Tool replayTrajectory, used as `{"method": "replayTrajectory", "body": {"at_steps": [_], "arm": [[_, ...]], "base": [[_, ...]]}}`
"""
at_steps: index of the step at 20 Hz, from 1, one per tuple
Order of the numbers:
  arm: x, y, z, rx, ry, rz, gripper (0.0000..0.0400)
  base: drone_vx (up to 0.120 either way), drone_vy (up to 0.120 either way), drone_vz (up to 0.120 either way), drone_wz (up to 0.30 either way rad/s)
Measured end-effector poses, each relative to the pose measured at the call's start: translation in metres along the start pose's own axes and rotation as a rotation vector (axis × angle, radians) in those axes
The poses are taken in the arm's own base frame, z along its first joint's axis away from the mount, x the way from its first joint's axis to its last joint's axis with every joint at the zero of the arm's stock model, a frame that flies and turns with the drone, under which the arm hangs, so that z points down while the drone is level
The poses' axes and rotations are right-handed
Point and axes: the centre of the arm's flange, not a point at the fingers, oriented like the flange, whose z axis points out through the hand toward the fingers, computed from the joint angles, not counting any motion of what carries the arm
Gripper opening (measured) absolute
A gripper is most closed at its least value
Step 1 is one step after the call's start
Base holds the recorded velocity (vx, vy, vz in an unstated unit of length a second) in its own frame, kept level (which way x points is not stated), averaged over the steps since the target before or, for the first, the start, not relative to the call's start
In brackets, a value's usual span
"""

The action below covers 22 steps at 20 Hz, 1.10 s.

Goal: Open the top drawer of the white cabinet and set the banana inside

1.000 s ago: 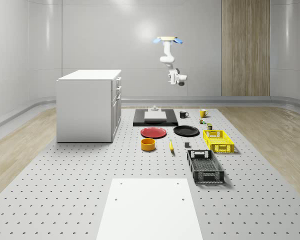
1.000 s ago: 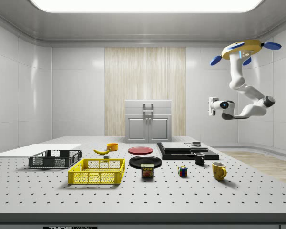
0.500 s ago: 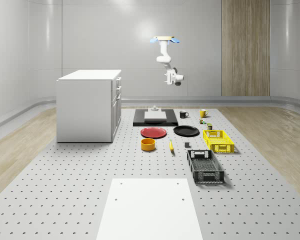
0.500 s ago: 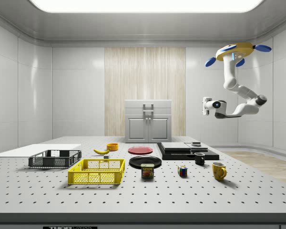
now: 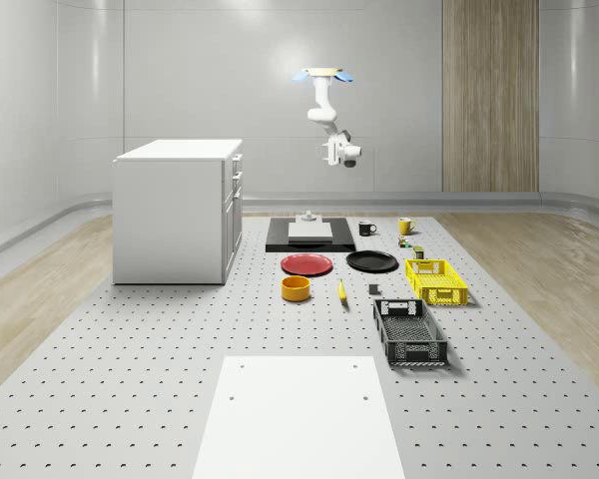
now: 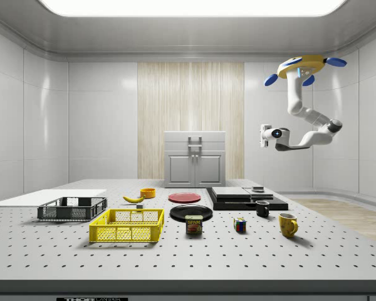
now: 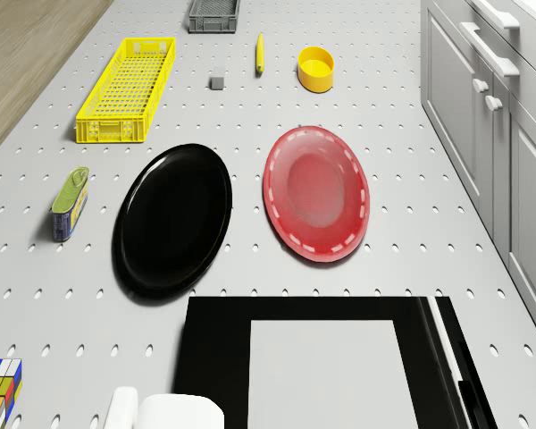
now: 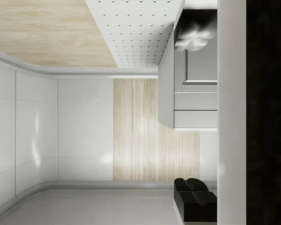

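Note:
The white cabinet stands at the whole-scene view's left side of the table, and its drawers are closed with their handles facing the table's middle. The banana lies flat on the table between an orange bowl and a small grey block; it is also visible in the side view as the banana and from the drone as the banana. The drone hovers high above the table's far end, over the black slab. My gripper hangs in the air, pointing toward the cabinet and well away from it.
A red plate, a black plate and an orange bowl lie mid-table. A yellow basket and a black basket sit right. A black slab, mugs, a can and a cube are farther back. A white sheet lies in front.
The drone, arm and gripper have shifted toward the cabinet, leftward in both the whole-scene and side views, still high in the air. Nothing on the table moved.

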Motion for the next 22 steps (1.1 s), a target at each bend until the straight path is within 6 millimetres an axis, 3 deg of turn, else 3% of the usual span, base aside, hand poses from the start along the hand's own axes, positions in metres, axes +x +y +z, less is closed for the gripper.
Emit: {"method": "replayTrajectory", "body": {"at_steps": [5,10,15,22], "arm": [[0.0000,0.0000,0.0000,0.000,0.000,0.000,0.0400],[0.0000,0.0000,0.0000,0.000,0.000,0.000,0.0400],[0.0001,0.0000,0.0000,0.000,0.000,0.000,0.0400],[0.0001,0.0001,-0.0001,0.000,0.000,0.000,0.0400]], "base": [[0.008,0.000,0.000,0.000],[0.120,0.000,0.000,0.000],[0.112,0.000,0.088,0.000],[0.029,-0.097,0.000,0.000]]}}
